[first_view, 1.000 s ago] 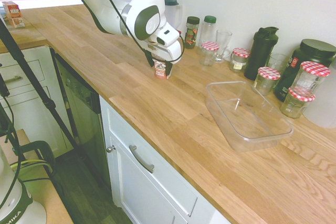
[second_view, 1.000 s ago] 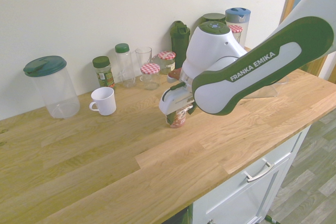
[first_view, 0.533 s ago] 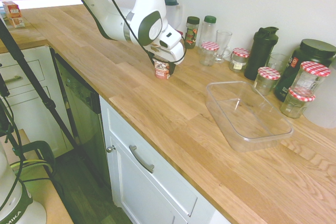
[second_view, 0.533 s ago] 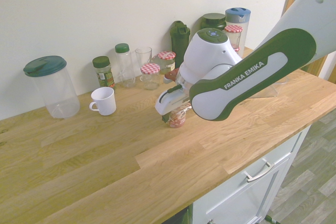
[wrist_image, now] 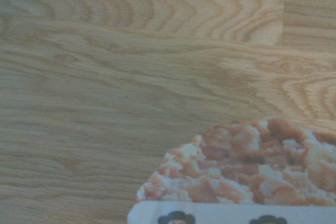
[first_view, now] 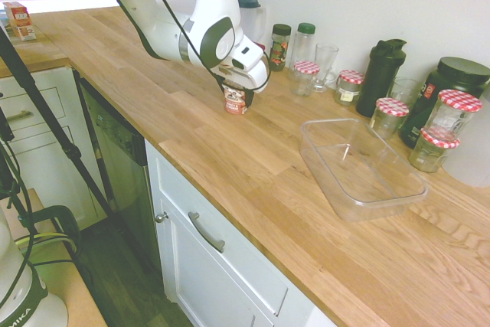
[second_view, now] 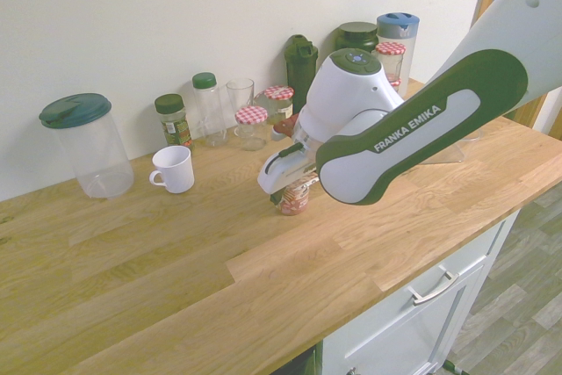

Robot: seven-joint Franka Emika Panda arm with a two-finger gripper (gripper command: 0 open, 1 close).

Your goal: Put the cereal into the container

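I've got my gripper (first_view: pixel 236 88) right down at the cereal cup (first_view: pixel 235 100), which stands upright on the wooden counter (first_view: pixel 200 137)! My grip is wide, but whether it's open or closed on the cup, I can't tell from here. The clear container (first_view: pixel 360 170) sits well apart from the cup, near the jars with red-checked lids (first_view: pixel 389 116). And there's the white mug (second_view: pixel 173 170), upright near the green-lidded pitcher (second_view: pixel 98 148).

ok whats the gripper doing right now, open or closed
Gripper: down at the top of the cereal cup; whether open or closed on it can't be told.
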